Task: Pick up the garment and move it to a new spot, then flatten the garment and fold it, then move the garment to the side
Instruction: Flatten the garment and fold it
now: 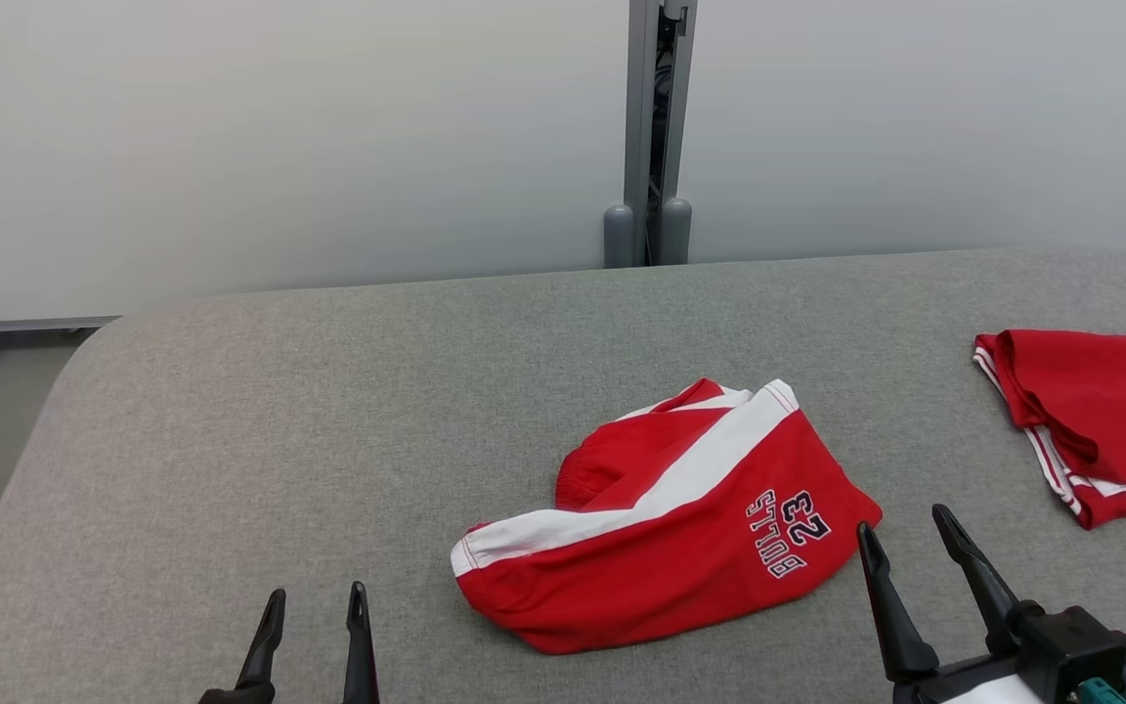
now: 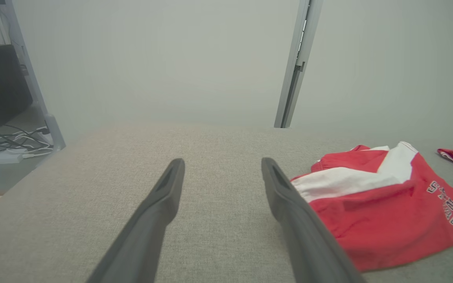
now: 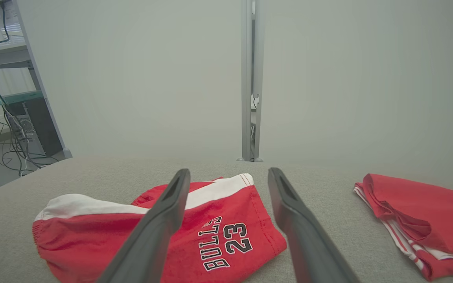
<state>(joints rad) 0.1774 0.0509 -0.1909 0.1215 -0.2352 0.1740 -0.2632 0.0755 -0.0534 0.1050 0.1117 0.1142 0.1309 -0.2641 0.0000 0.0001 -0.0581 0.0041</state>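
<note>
The garment [image 1: 671, 518] is a pair of red shorts with a white band and "BULLS 23" printed on it, lying crumpled near the middle of the grey padded table [image 1: 280, 430]. It also shows at the right of the left wrist view [image 2: 376, 204] and low in the right wrist view [image 3: 210, 220]. My left gripper [image 1: 317, 608] stands open at the near edge, left of the shorts and apart from them. My right gripper [image 1: 910, 536] is open just off the shorts' right end, hovering, with nothing between its fingers.
A second red garment [image 1: 1096, 416] with white trim lies at the table's right edge, seen too in the right wrist view [image 3: 419, 220]. A grey post [image 1: 656, 137] rises behind the table against a pale wall. Shelving and cables [image 3: 10, 118] stand off to the left.
</note>
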